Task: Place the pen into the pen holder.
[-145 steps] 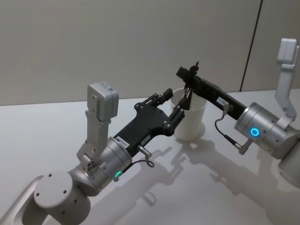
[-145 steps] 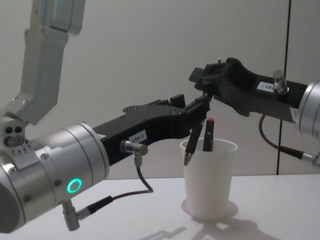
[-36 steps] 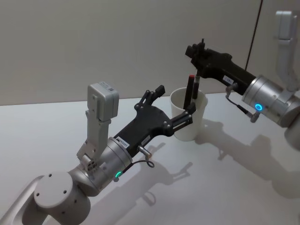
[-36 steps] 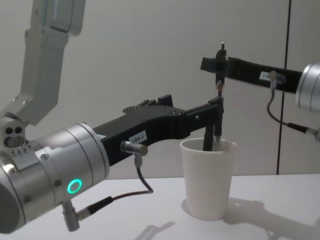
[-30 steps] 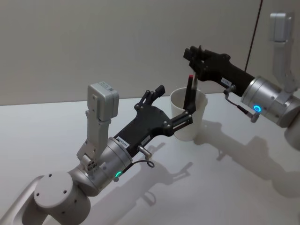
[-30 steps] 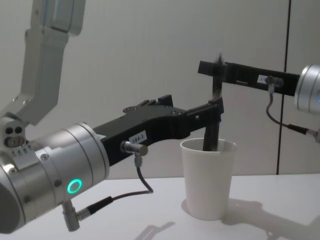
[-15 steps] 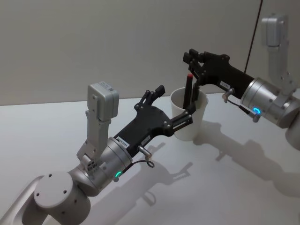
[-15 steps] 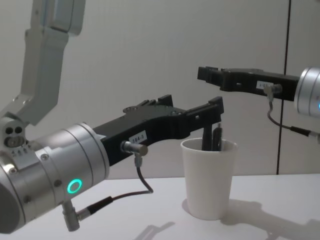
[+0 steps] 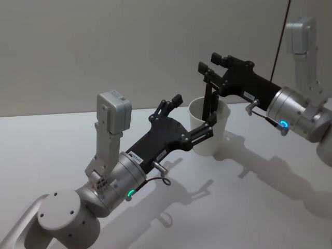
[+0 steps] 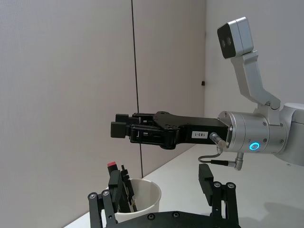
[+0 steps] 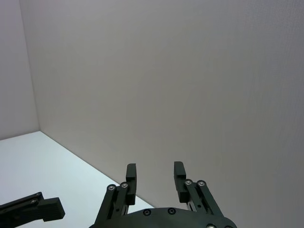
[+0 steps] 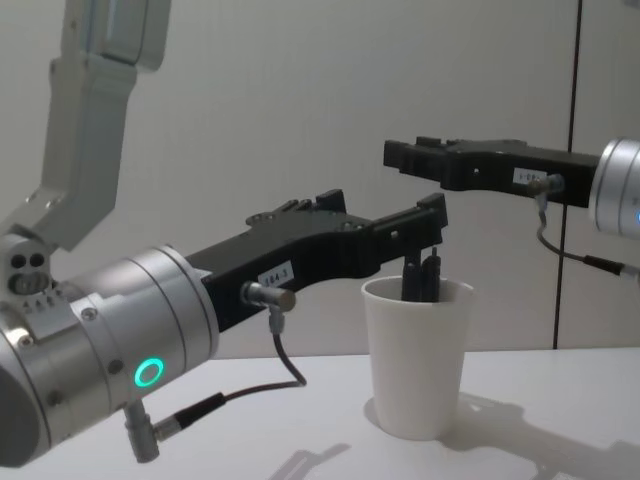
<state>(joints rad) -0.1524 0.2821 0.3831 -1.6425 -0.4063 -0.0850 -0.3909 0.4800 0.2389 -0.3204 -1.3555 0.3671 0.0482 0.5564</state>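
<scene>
Head view has the white paper cup (image 9: 209,128) standing upright on the pale table (image 9: 249,207), toward its far edge and a little right of the middle. A dark pen (image 9: 208,101) stands nearly upright inside the cup, its upper part rising above the rolled rim; the left wrist view shows a red tip at the top of it (image 10: 112,165) and another dark piece beside it in the cup (image 10: 142,197). The left gripper (image 9: 193,116) reaches forward from the near left with its fingers spread wide on either side of the cup, one finger (image 9: 174,100) up past the cup's left rim and the other (image 9: 206,132) lying against the cup's near wall; whether either truly touches the paper cannot be told. In the chest view the same left gripper (image 12: 385,228) comes in from the left at rim height, with its tip (image 12: 432,214) just above the cup (image 12: 417,350) and in front of the pen (image 12: 412,277). The right gripper (image 9: 212,63) is held level above the cup and slightly behind it, clear of the pen, fingers parted with nothing between them; the right wrist view shows its two fingers (image 11: 129,175) apart against the bare wall (image 11: 142,71). In the chest view the right gripper (image 12: 408,152) hangs well above the rim.
</scene>
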